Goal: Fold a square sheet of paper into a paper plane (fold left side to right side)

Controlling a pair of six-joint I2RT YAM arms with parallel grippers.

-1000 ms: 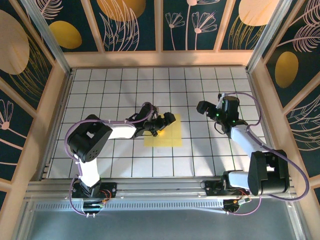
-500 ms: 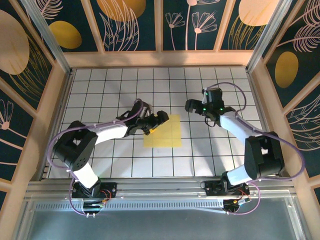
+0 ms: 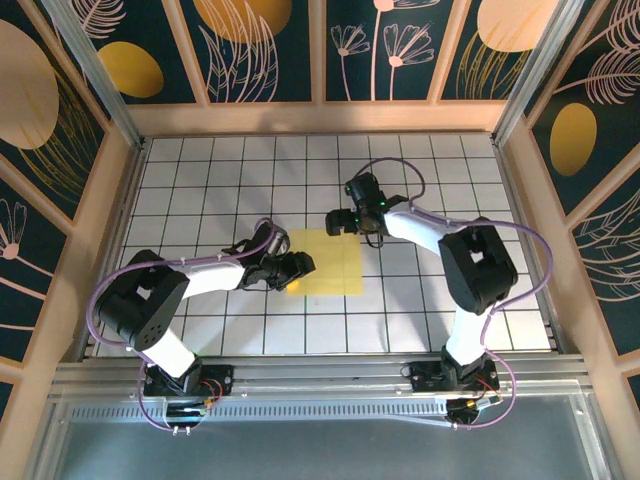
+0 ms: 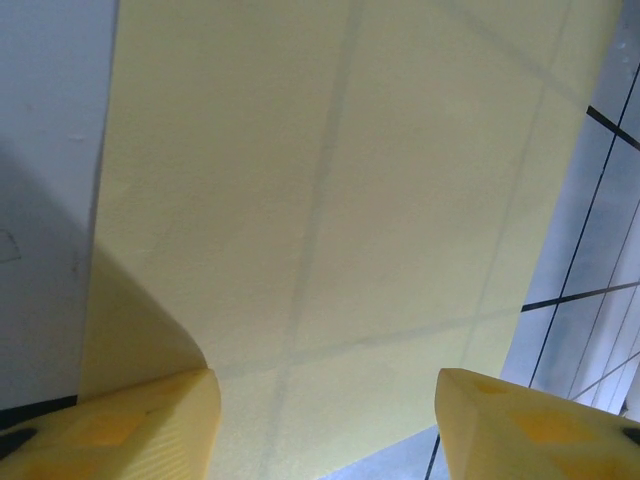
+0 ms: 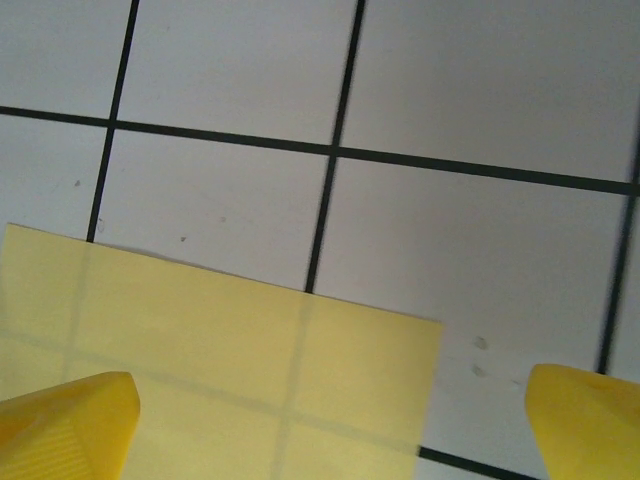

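— While the half-open, empty left gripper (image 4: pixel 325 400) is over the flat-lying yellow square sheet of paper (image 3: pixel 330 262), what might fail?
— Sliding; the right gripper (image 5: pixel 330 420), wide open over its corner, pins nothing.

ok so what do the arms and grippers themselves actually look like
The left arm and right arm share white links, bulky black joint housings and looping purple cables. The left gripper and right gripper have black bodies and yellow, wedge-shaped fingertips.

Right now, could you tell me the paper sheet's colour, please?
The sheet is plain yellow; left wrist view.
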